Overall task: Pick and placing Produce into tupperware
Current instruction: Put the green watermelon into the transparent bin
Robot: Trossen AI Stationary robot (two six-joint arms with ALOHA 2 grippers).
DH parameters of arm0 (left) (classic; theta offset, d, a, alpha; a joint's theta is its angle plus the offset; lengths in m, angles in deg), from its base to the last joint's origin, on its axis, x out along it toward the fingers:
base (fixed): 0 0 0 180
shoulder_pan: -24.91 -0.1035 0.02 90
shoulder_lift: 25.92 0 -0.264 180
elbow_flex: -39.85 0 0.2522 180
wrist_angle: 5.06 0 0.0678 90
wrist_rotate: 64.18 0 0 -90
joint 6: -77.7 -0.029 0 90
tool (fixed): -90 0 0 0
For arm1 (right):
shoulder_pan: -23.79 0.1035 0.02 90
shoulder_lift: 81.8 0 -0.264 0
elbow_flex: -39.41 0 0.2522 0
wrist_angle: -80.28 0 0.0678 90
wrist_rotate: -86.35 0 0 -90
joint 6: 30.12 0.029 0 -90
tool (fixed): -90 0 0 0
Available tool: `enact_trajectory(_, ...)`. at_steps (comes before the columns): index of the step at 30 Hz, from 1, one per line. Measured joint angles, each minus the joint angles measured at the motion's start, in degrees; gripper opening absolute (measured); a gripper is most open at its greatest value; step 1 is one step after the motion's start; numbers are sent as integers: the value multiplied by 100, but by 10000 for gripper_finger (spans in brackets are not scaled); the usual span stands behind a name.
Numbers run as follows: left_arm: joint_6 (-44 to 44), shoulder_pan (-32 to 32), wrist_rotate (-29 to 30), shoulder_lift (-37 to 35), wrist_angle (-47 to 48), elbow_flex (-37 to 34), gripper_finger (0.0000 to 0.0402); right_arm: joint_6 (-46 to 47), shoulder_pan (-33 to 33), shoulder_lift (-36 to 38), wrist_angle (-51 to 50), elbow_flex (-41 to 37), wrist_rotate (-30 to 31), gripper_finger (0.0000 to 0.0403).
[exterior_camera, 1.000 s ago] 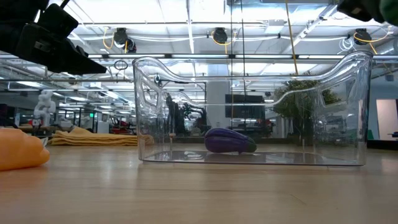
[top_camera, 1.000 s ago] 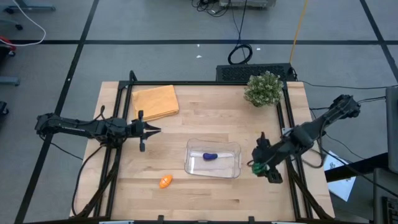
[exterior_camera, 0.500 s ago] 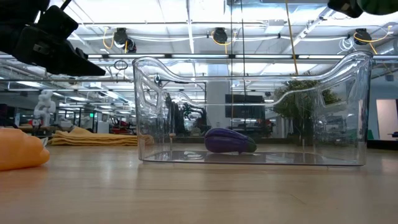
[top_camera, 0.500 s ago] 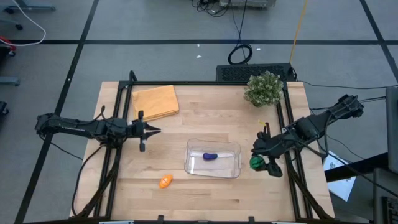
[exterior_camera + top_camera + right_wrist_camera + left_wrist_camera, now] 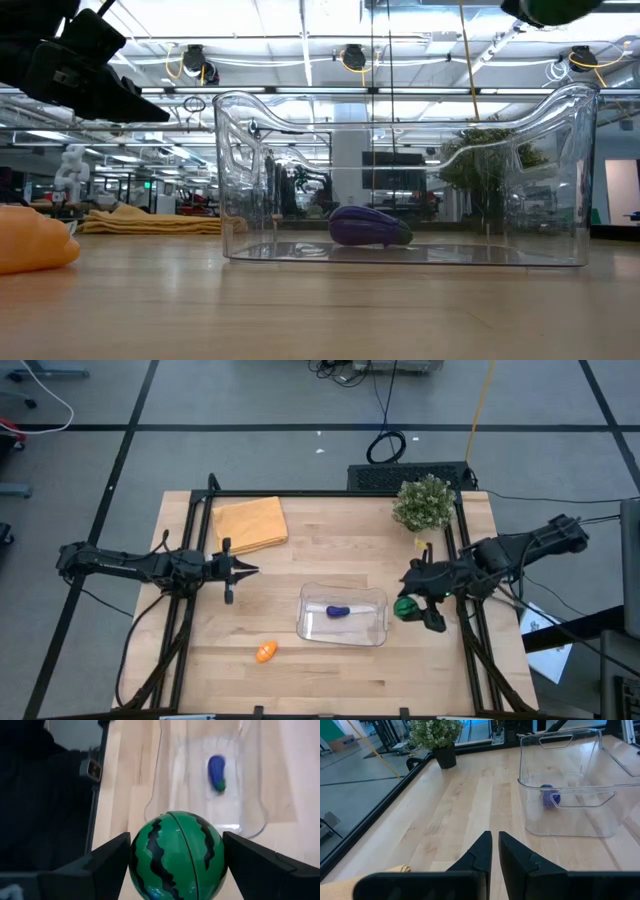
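Observation:
The clear tupperware [image 5: 342, 616] sits on the table's near middle, the purple piece [image 5: 339, 611] lying on its floor [image 5: 370, 226]. The orange piece [image 5: 265, 651] lies on the table near the tupperware's left near corner [image 5: 35, 240]. My right gripper [image 5: 408, 607] hovers just right of the tupperware, shut on the green striped round piece [image 5: 176, 856]. My left gripper [image 5: 252, 569] hangs shut above the table, left of the tupperware and apart from it [image 5: 494, 851]. My right gripper pinches the green striped round piece between its two fingers [image 5: 102, 865], one on each side of the ball [image 5: 145, 855]. The fingers slant steeply down from the table's right side. The piece is lifted clear of the table, above the level of the tupperware's rim [image 5: 545, 10].
A folded orange-yellow cloth [image 5: 250, 523] lies at the far left of the table. A bushy green plant [image 5: 424, 503] stands at the far right corner. Black rails run along the table's left and right sides [image 5: 196, 560]. Bare wood lies between the cloth and the tupperware.
My right gripper, still shut on the green striped piece, has moved toward the table's far edge and left, closing on the tupperware's right end. The left arm has kept still.

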Motion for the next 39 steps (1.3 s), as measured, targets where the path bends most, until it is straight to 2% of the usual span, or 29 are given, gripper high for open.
enact_trajectory(9, 11, -2, -1, -1, 49, 0, 37, -473, -405, 2, 6, 552, 163, 294)
enact_trajectory(15, -4, -1, 0, -1, 136, 0, 37, -928, -513, -22, 64, 970, 765, 294)
enact_trajectory(18, -4, -1, 0, -1, 129, 0, 37, -982, -577, -18, 248, 1000, 1160, 294)
enact_trajectory(30, -4, 0, 1, -2, 125, 0, 37, -1023, -743, -22, 859, 998, 1362, 294)
enact_trajectory(36, 10, -1, 2, -1, 122, 0, 37, -1157, -743, -4, 973, 997, 2035, 294)
enact_trajectory(39, 18, -1, 1, -2, 122, 0, 37, -1185, -737, 4, 1014, 996, 2090, 294)
